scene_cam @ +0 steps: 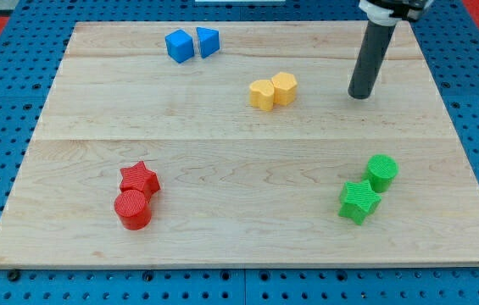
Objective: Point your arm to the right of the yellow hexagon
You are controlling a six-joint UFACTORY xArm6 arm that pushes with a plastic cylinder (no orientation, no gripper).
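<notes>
The yellow hexagon (284, 87) lies on the wooden board (222, 152) above the middle, touching a yellow heart-like block (262, 94) on its left. My tip (359, 94) rests on the board to the right of the hexagon, about level with it and a clear gap away. The dark rod rises from the tip toward the view's top right.
A blue cube (179, 46) and a blue triangular block (208, 41) sit at the top. A red star (139, 179) and red cylinder (132, 208) lie at the lower left. A green cylinder (382, 172) and green star (359, 201) lie at the lower right.
</notes>
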